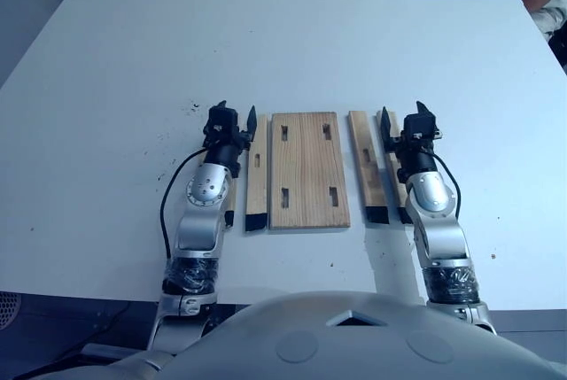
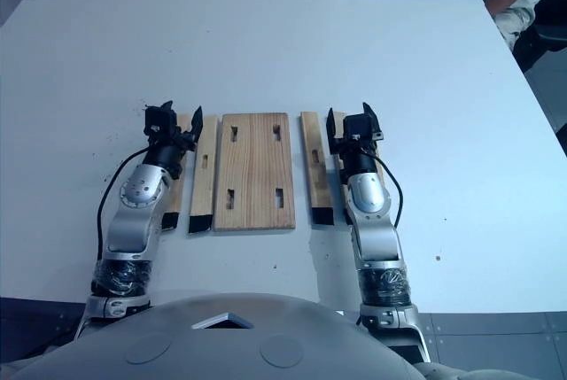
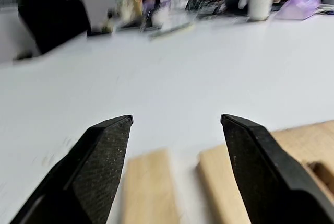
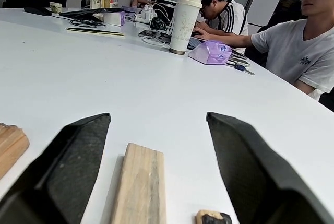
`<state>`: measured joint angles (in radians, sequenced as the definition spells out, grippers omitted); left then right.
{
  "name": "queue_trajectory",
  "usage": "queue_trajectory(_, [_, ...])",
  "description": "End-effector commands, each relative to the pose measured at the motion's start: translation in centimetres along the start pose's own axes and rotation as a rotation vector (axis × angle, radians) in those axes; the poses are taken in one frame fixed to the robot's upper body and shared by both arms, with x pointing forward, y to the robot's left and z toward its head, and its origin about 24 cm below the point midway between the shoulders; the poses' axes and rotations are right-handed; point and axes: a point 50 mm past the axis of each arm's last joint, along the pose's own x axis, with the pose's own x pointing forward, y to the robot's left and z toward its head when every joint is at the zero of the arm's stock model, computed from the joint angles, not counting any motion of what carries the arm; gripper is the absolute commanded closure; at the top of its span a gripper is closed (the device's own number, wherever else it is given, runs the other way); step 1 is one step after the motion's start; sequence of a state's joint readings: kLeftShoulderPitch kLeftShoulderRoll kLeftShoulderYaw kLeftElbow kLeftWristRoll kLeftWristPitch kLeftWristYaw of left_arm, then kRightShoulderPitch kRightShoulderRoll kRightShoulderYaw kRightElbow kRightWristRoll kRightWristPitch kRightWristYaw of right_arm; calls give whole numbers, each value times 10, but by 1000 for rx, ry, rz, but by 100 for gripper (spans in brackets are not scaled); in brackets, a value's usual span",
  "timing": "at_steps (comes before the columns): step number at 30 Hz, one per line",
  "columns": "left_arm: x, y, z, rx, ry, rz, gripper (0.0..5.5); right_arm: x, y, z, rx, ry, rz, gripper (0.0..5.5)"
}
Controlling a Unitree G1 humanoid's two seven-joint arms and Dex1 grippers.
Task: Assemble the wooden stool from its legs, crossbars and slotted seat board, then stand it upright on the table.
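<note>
You see the slotted seat board (image 1: 308, 170) lying flat at centre frame on the white table (image 1: 115, 79). The left leg (image 1: 256, 176) lies just left of it and the right leg (image 1: 365, 166) just right. The left gripper (image 1: 236, 114) and right gripper (image 1: 403, 112) sit at the legs' upper ends, fingers apart, holding nothing.

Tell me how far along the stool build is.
Done: nothing joined; the seat board lies flat with loose strips on both sides. In hand: nothing; the left gripper and right gripper are open by the strips' far ends. Left: all assembly, then standing it up.
</note>
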<state>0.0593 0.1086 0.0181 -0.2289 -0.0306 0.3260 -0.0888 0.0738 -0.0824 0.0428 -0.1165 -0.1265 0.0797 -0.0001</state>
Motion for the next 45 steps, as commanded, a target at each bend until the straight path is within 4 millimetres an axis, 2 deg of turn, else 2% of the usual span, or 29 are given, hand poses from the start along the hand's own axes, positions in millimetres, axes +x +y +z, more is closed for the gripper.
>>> queue_trajectory(1, [-45, 27, 14, 82, 177, -31, 236, -18, -11, -7, -3, 37, -65, 212])
queue_trajectory(3, [-58, 36, 19, 156, 247, -53, 236, -27, -8, -11, 3, 58, -78, 212])
queue_trajectory(7, [-68, 51, 23, 190, 379, -73, 236, -45, -1, -13, 28, 87, -116, 212])
queue_trajectory(15, [-80, 53, -10, 132, 621, -183, 236, -53, 1, -14, 37, 108, -148, 212])
queue_trajectory(21, [-79, 61, -23, 118, 640, -144, 236, -51, -1, -13, 32, 104, -141, 212])
queue_trajectory(28, [-80, 66, -34, 73, 640, -125, 344, -50, 0, -13, 30, 104, -129, 212])
queue_trajectory(32, [-77, 71, -34, 105, 613, -119, 410, -51, 1, -13, 29, 107, -129, 212])
queue_trajectory(37, [-66, 78, -31, 126, 564, -99, 421, -49, 1, -11, 29, 101, -133, 212])
queue_trajectory(39, [-51, 80, -17, 133, 459, -83, 421, -48, -2, -6, 28, 85, -143, 212])
queue_trajectory(40, [-39, 79, -1, 141, 355, -86, 421, -47, -5, -2, 28, 65, -148, 212])
queue_trajectory(42, [-16, 73, 48, 166, 66, -131, 421, -44, -18, 14, 24, -6, -149, 212])
queue_trajectory(45, [-1, 59, 112, 374, -276, -229, 421, -37, -33, 47, 19, -154, -41, 212])
